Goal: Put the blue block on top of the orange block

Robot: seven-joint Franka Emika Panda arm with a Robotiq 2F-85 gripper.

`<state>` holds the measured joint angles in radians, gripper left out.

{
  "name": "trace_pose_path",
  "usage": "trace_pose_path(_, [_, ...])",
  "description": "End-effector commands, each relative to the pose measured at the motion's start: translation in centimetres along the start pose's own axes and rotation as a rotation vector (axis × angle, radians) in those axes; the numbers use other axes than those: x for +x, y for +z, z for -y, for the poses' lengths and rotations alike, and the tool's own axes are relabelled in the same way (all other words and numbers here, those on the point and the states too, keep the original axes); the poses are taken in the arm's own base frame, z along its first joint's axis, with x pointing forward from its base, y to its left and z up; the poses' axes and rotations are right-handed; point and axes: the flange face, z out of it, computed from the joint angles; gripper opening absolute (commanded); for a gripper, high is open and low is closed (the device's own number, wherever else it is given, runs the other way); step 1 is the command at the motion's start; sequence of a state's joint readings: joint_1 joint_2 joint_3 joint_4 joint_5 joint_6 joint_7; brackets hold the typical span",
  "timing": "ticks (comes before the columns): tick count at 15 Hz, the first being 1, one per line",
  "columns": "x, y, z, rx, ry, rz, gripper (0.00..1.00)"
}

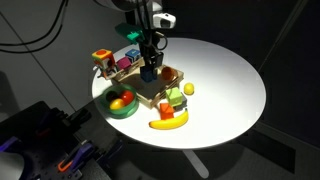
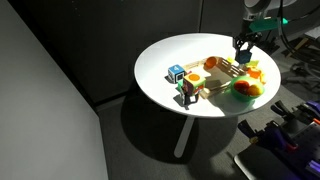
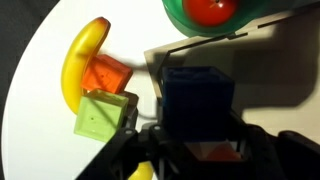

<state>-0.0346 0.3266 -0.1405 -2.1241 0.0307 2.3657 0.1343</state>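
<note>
My gripper (image 3: 198, 138) is shut on the dark blue block (image 3: 198, 98), which fills the middle of the wrist view. In an exterior view the gripper (image 1: 150, 66) hangs low over the wooden tray (image 1: 152, 97) with the blue block (image 1: 150, 73) between its fingers. An orange-red cube, the orange block (image 3: 105, 73), lies to the left, between the banana (image 3: 80, 60) and the green block (image 3: 103, 115). A small orange-red patch (image 3: 215, 150) shows below the blue block between the fingers; I cannot tell what it is.
A green bowl (image 1: 122, 103) with red fruit stands beside the tray. A banana (image 1: 168, 121), a green block (image 1: 174, 101) and a yellow piece (image 1: 188, 89) lie near the table's front. A cyan block (image 2: 175, 72) lies near the other rim, and an orange ball (image 2: 195, 78) lies in a corner of the tray.
</note>
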Motion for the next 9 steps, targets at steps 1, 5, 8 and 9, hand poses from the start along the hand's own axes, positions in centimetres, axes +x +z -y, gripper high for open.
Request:
trace_pose_path(1, [0.4,-0.9,-2.0,-0.024,0.031,0.013,0.32])
trace_pose_path(5, [0.8,-0.6,-4.1,-0.026,0.059,0.028,0.32])
trace_pose_path(8, [0.9,0.0,-5.3,-0.028,0.076,0.047,0.32])
trace_pose_path(9, [0.9,0.2,-5.5,-0.030,0.081,0.054,0.32])
